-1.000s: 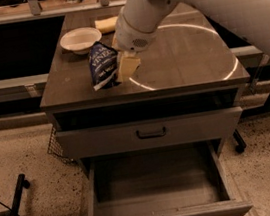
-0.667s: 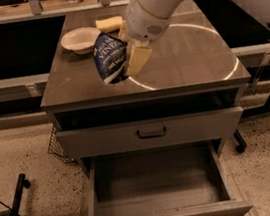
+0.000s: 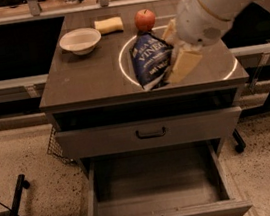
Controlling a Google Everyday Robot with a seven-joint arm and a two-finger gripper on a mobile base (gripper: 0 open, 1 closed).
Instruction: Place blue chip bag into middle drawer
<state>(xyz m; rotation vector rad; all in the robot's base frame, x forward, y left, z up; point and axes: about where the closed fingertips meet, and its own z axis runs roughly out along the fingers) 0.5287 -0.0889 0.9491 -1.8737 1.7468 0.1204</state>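
Moved since earlier frame: blue chip bag (image 3: 149,63), carried rightward and lifted.

Camera view: clamped at right edge by gripper (image 3: 174,57), just over tabletop (image 3: 90,79), above and behind open middle drawer (image 3: 157,190), not yet over it.

Risks:
- crinkly foil slipping from edge pinch
- early release landing short of middle drawer
- snagging on closed drawer front (image 3: 104,139) above middle drawer

Readable: white "VINE…", remainder hidden; smaller print illegible.

One camera looks steeply down at the cabinet (image 3: 85,79) from nearby, facing its front; the gripper (image 3: 175,53), clasping the blue chip bag (image 3: 149,61), sits upper right of centre.
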